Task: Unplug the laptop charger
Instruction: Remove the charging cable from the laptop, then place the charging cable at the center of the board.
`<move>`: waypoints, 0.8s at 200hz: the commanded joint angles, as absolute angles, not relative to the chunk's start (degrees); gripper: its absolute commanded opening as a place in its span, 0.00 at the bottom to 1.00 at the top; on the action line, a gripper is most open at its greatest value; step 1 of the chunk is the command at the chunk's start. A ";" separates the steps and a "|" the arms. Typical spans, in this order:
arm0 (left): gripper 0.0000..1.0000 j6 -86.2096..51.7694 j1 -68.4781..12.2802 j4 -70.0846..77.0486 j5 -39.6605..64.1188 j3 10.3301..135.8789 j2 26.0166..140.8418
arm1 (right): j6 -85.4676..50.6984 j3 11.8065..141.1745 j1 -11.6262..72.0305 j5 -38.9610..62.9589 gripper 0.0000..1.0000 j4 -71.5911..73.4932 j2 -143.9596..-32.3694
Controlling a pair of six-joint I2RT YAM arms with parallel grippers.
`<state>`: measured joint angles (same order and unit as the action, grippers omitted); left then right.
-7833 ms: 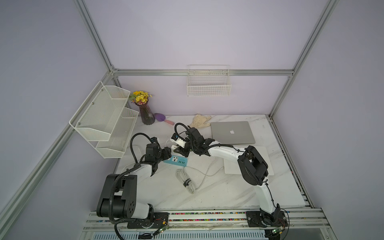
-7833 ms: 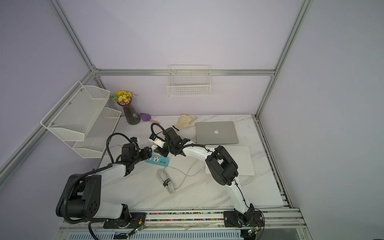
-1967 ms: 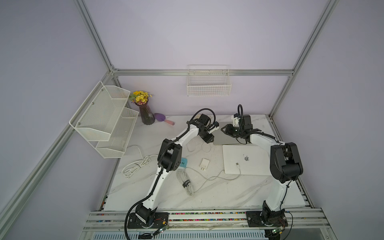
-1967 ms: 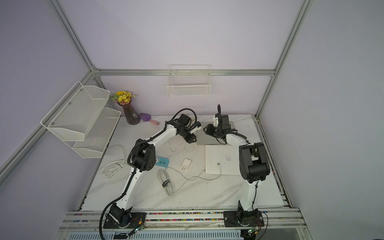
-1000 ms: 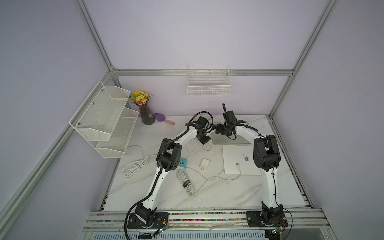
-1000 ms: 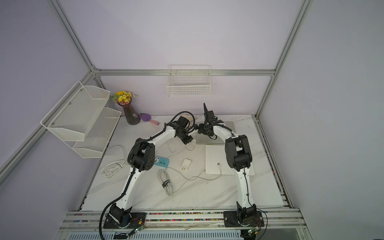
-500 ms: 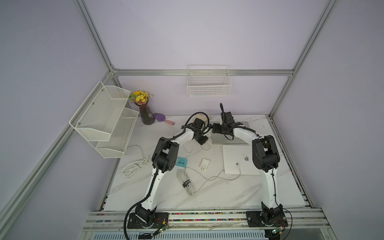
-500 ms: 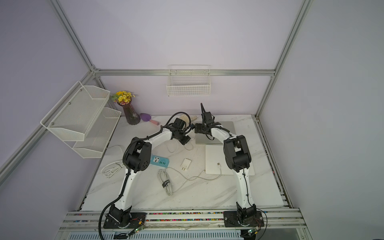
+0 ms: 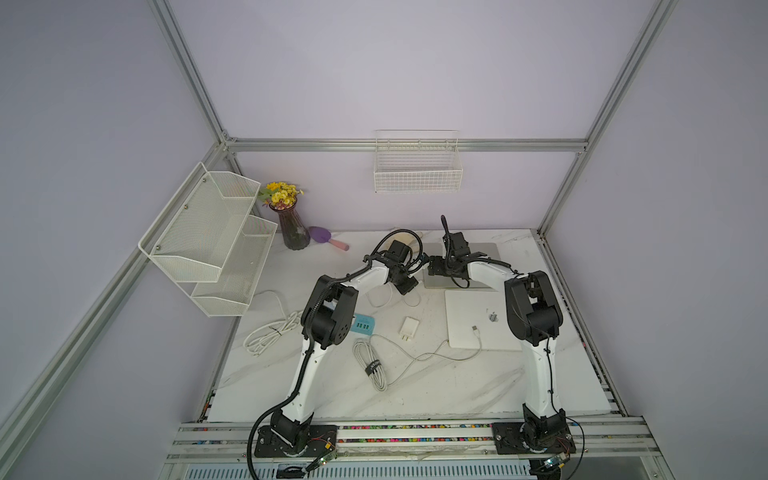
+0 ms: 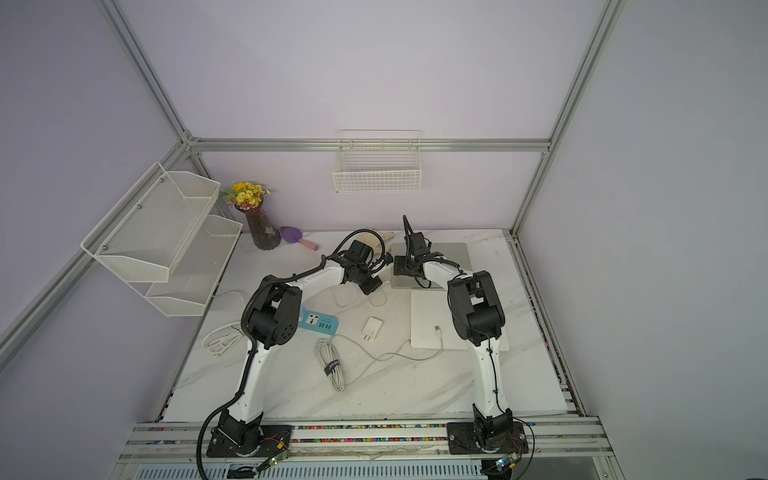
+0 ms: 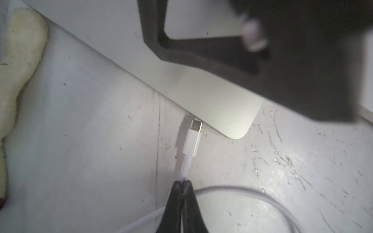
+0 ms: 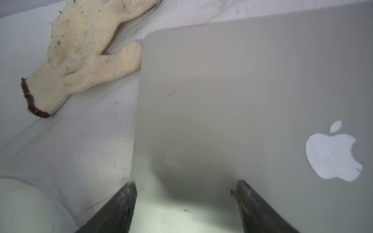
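Pinches the charger cable (image 11: 228,187) in the left claw (image 11: 182,183), tips together just behind the plug (image 11: 192,141), metal tip bared at the side edge of the laptop (image 11: 201,90). Points the plug's long axis from that claw at a slant to the edge, the whole tip already out, so needs no pull. Holds the right claw (image 12: 184,187), tips apart, over the lid (image 12: 242,100).

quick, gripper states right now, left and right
left gripper: closed, pinching the white USB-C charger cable
right gripper: open, holding nothing, above the grey laptop

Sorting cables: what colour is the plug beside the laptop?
White plug, silver tip; clearest in left wrist view.
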<state>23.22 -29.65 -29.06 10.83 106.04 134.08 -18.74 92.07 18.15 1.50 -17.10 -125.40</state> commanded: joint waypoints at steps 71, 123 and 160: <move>0.00 23.83 -28.48 -32.82 3.17 103.64 127.52 | -21.00 88.12 17.23 5.20 0.81 -15.60 -117.91; 0.60 19.17 -28.47 -31.03 -1.78 104.78 124.26 | -23.28 85.69 16.97 3.50 0.97 -13.81 -112.75; 0.73 12.62 -27.80 -22.39 -6.84 101.11 114.75 | -25.54 84.77 13.38 8.47 0.97 -14.57 -106.67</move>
